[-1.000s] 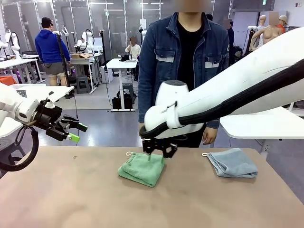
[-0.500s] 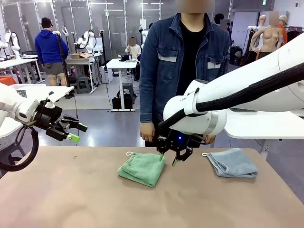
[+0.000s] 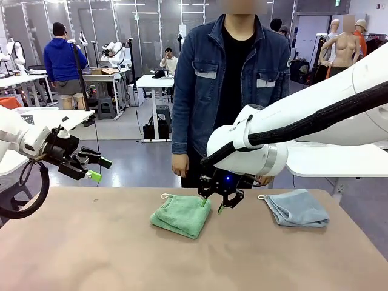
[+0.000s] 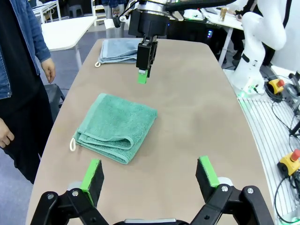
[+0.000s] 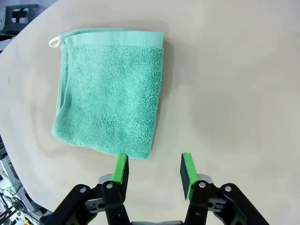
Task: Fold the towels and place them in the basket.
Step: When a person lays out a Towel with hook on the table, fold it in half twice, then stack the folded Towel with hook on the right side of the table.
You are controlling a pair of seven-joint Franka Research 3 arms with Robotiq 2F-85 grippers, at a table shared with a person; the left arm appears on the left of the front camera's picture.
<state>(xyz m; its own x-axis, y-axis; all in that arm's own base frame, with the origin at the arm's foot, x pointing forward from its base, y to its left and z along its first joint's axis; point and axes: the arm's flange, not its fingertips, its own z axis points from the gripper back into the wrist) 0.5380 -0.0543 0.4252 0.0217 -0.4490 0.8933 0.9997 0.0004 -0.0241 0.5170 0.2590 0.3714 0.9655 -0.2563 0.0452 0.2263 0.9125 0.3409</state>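
A green towel lies folded on the table's middle, its loop at the far left corner; it also shows as the green towel and the green towel. A blue-grey towel lies folded to the right, also seen as the blue-grey towel. My right gripper hangs open just above the table beside the green towel's right edge, nothing between its fingers. My left gripper is open and held in the air over the table's left part. The basket is out of view.
A person in a denim jacket stands at the far edge, hands hanging at the sides. The brown table has bare room in front and to the left. A white side table stands at the right.
My right gripper has come off the top of the green towel and moved right, past its right edge. The towels and my left arm have stayed put.
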